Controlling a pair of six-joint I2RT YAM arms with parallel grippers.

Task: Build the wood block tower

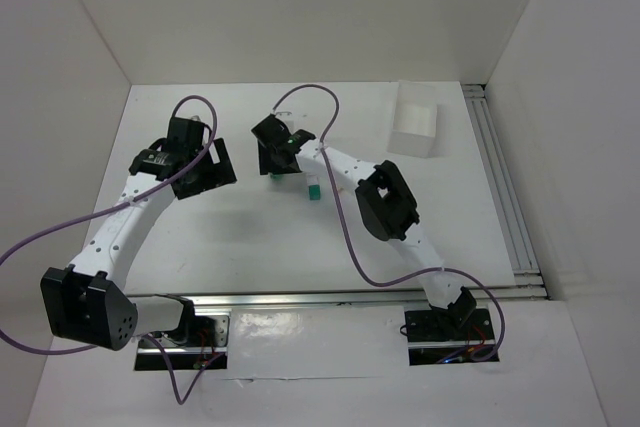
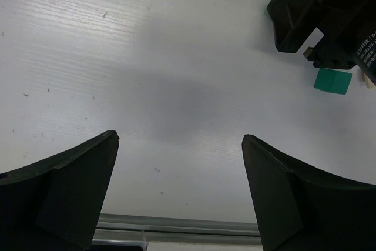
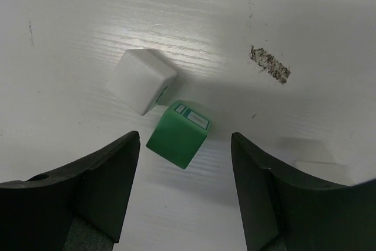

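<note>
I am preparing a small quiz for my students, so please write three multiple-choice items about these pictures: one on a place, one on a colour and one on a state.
1. Where does the clear tray stand on the table?
A. in the far right part
B. at the near left corner
C. in the middle, between the arms

2. What colours are the two blocks just ahead of the right fingers?
A. red and blue
B. white and green
C. both yellow

3. How are the left fingers?
A. shut on a block
B. shut on the tray
C. open, holding nothing

Key:
1 A: the top view shows it at the far right.
2 B: the right wrist view shows a white block and a green block.
3 C: the left wrist view shows them wide apart over bare table.
</note>
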